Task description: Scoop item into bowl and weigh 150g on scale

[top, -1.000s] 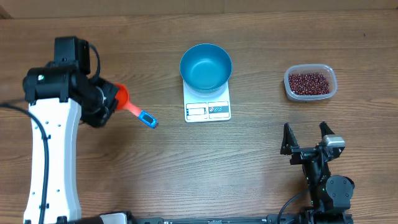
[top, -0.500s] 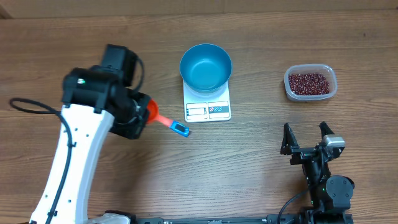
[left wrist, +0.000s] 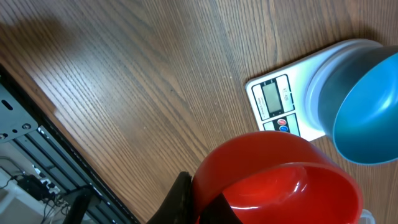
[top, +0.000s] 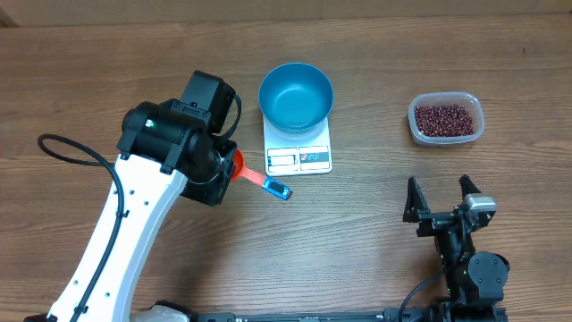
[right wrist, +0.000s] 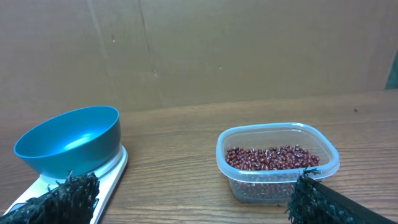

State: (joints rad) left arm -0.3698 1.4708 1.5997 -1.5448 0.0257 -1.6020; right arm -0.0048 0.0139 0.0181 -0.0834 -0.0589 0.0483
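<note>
A blue bowl (top: 296, 97) (left wrist: 367, 118) (right wrist: 68, 140) stands empty on the white scale (top: 298, 158) (left wrist: 280, 99) (right wrist: 107, 171). Dark red beans, the item (top: 444, 119) (right wrist: 272, 157), lie in a clear tub (top: 478, 121) (right wrist: 280, 134) at the right. My left gripper (top: 228, 170) (left wrist: 205, 208) is shut on a red scoop (top: 239, 166) (left wrist: 280, 180). The scoop's blue handle tip (top: 275, 188) points toward the scale's front left corner, and its cup looks empty. My right gripper (top: 438, 192) (right wrist: 189, 205) is open near the front right, with nothing between its fingers.
The left arm's white link (top: 116, 241) crosses the front left of the wooden table (top: 375, 224). A cardboard wall (right wrist: 217, 50) stands behind the table. A black cable (top: 63, 148) loops left of the arm.
My left arm has swung to the right with the scoop, from the table's left side to just beside the scale. The right arm has not moved.
</note>
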